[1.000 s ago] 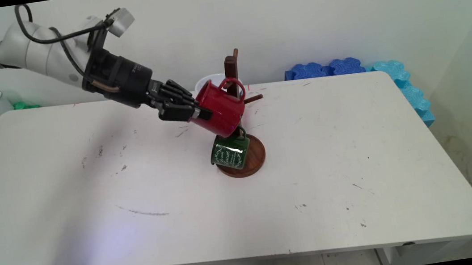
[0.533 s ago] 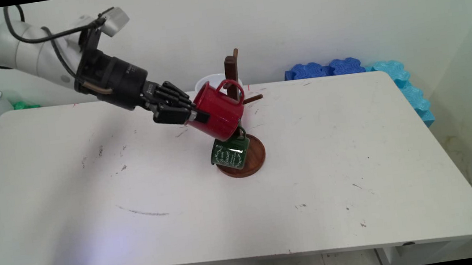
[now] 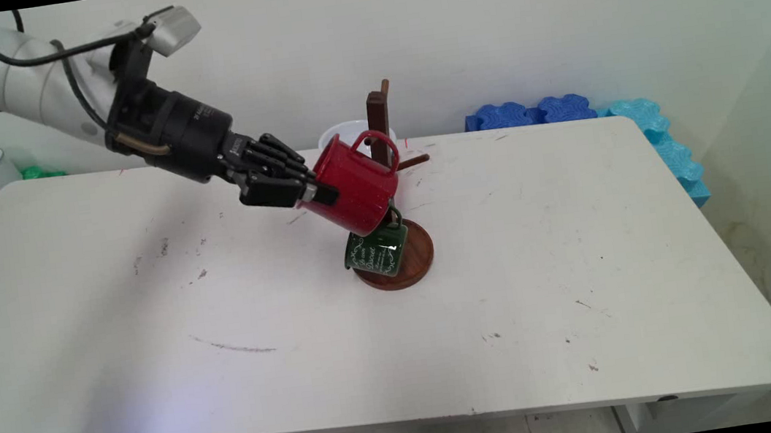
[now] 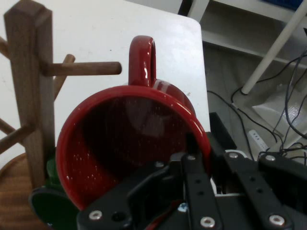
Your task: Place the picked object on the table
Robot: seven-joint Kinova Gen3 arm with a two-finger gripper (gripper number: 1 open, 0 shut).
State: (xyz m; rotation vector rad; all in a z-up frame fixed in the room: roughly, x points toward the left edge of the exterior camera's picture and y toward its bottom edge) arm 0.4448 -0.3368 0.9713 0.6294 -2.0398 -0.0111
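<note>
Arm reaching in from the upper left, its gripper [image 3: 321, 191] clamped on the rim of a red mug [image 3: 356, 185].

The forearm slopes down to the right, holding the mug tilted in the air beside the wooden rack [image 3: 379, 120], mouth toward the gripper. One finger [image 4: 194, 179] lies inside the rim, the other outside. The handle [image 4: 142, 61] sits just clear of a peg's [image 4: 81, 68] tip. Below hangs a green mug [image 3: 376, 250] over the rack's round base [image 3: 418, 256] on the table [image 3: 153, 363].
</note>
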